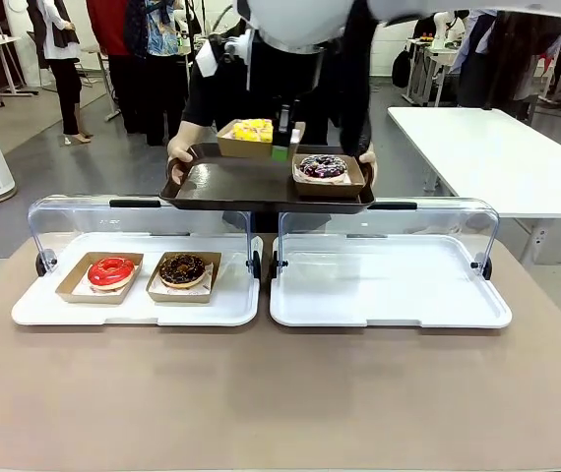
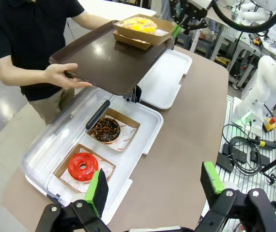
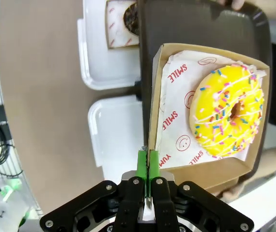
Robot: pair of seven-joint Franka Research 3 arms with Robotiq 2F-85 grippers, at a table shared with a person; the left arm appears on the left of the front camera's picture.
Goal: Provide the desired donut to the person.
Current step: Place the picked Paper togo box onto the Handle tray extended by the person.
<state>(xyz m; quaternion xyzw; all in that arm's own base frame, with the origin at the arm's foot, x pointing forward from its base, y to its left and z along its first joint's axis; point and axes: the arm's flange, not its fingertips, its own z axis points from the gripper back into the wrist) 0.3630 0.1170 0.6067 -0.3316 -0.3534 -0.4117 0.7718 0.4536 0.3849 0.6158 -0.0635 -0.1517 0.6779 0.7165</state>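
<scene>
The person point(image 1: 261, 79) in a black shirt stands across the table and holds a dark brown serving tray point(image 1: 231, 185) with both hands. A yellow sprinkled donut point(image 3: 227, 116) lies in a cardboard box point(image 1: 251, 143) over the tray's far side. My right gripper point(image 3: 147, 162) is shut on that box's side wall, also seen as right gripper point(image 1: 281, 147). Whether the box rests on the tray I cannot tell. A dark sprinkled donut point(image 1: 323, 167) in its box sits on the tray's right. My left gripper point(image 2: 154, 181) hangs open, high above the table.
The left white display tray point(image 1: 133, 307) holds a red donut point(image 1: 111, 271) and a chocolate donut point(image 1: 183, 269) in boxes. The right white display tray point(image 1: 389, 280) holds nothing. Both clear lids point(image 1: 143, 221) stand raised behind the trays. A white table point(image 1: 497, 157) stands at the back right.
</scene>
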